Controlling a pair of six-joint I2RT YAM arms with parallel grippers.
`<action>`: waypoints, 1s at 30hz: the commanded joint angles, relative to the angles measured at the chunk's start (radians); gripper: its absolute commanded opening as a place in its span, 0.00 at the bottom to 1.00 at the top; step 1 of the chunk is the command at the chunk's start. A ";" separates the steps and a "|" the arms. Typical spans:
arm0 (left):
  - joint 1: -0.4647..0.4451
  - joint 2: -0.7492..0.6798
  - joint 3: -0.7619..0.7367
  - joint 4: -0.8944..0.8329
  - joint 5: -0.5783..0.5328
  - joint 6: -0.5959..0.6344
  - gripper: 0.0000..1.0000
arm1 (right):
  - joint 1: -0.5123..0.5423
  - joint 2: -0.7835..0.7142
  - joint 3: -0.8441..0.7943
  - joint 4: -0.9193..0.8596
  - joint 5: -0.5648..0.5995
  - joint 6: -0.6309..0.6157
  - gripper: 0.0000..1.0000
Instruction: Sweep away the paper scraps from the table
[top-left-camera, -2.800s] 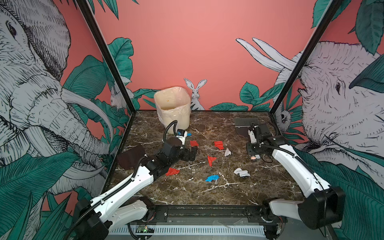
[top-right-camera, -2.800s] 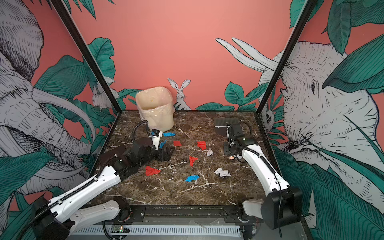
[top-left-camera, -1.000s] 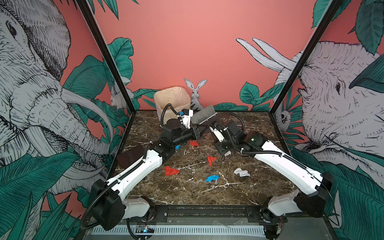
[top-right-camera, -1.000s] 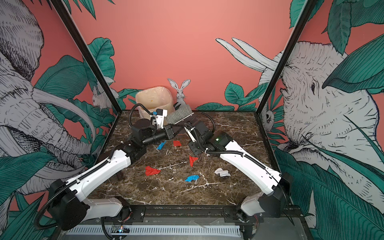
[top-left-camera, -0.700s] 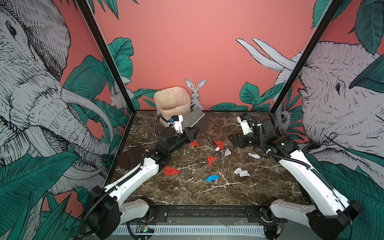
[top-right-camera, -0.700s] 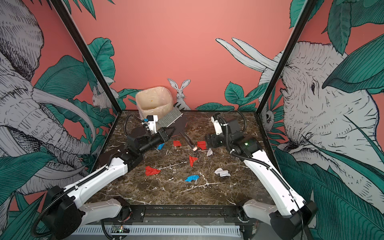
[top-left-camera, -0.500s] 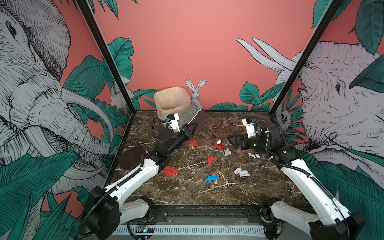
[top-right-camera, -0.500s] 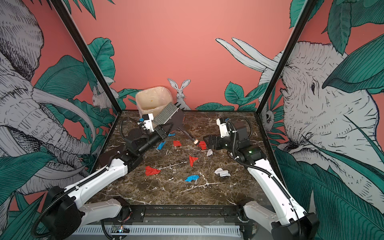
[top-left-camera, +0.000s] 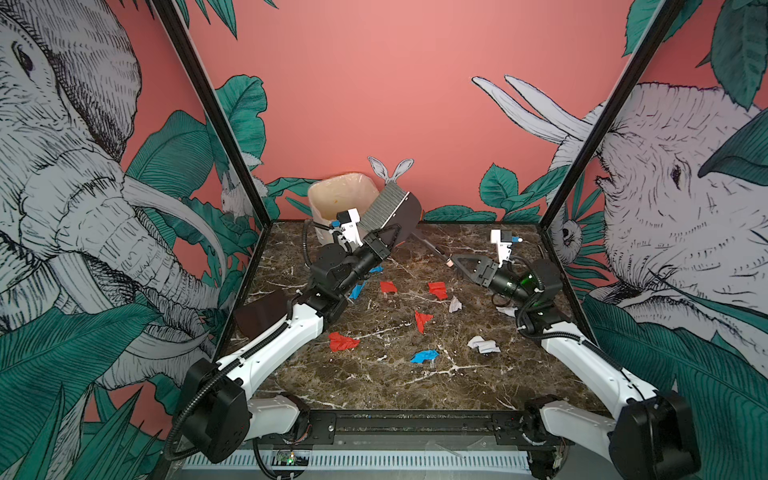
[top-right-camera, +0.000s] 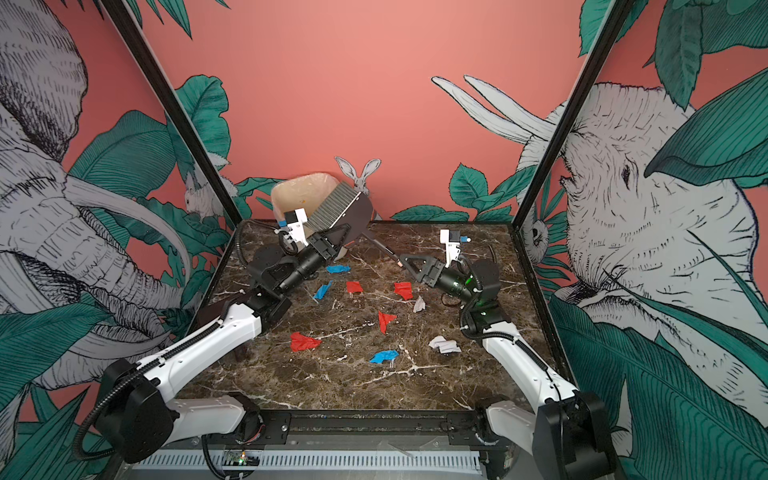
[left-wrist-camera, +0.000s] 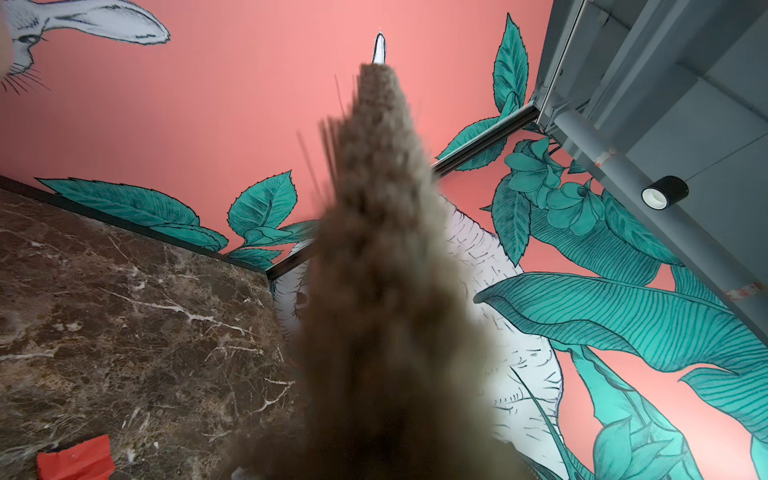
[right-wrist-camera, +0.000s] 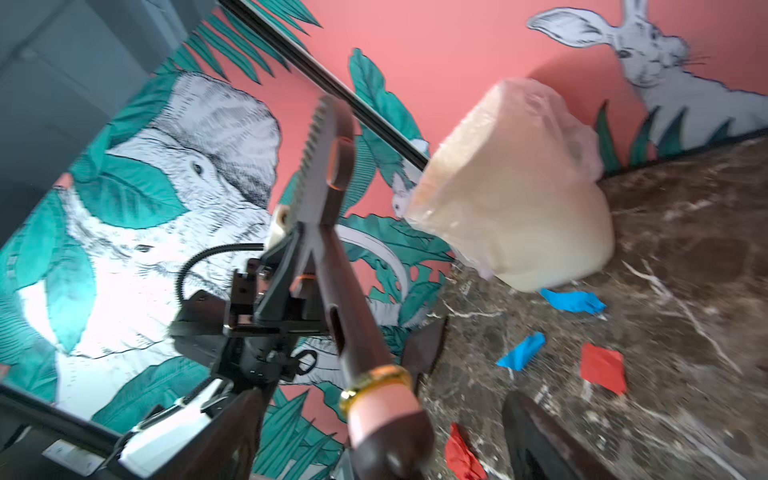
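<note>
Dark brown pan (top-left-camera: 262, 316), smooth and rounded, lies at the left edge of the table (top-left-camera: 374, 390), approx mid-length, partly under the left arm. The table is glossy brown marble w/ white veins and a black frame round it.

The left gripper (top-left-camera: 388, 237) is raised over the far left part of the table. It is clamped tight on the brush (top-left-camera: 392, 208) where head meets handle. The brush has a flat dark back and dense straight grey bristles, tilted up off the marble. In the left wrist view the bristles (left-wrist-camera: 386, 291) are a blurred brown mass.

Near the brush, at the far edge by the far left corner, stands the bin (top-left-camera: 332, 195). It is cream and soft-cornered w/ a crinkly clear liner. Only its upper inside shows, w/ one tiny orange speck.

The paper scraps (top-left-camera: 423, 321) all lie on the marble, spread loosely across the ctr. Two blue ones lie by the left arm and four creased red ones mid-table. One blue and two crumpled white ones lie toward the right, and one white one sits under the right arm.

The brush's thin handle slants down rightward and ends in a dark brown tip (right-wrist-camera: 386, 411) w/ a pink band and a gold ring above it. The right gripper (top-left-camera: 457, 266) sits at that tip, jaws spread wide. Its fingers (right-wrist-camera: 536, 440) flank the tip w/o closing on it; contact cannot be told.

Bare marble runs along the whole near edge and in the far right corner.
</note>
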 joint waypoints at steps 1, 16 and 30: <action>0.000 0.012 0.036 0.088 0.028 -0.039 0.00 | 0.002 0.052 0.012 0.318 -0.054 0.196 0.89; -0.044 0.107 0.095 0.140 0.052 -0.061 0.00 | 0.018 0.128 0.045 0.452 -0.067 0.271 0.79; -0.050 0.062 0.078 0.055 0.060 -0.025 0.00 | 0.017 0.138 0.064 0.460 -0.027 0.265 0.57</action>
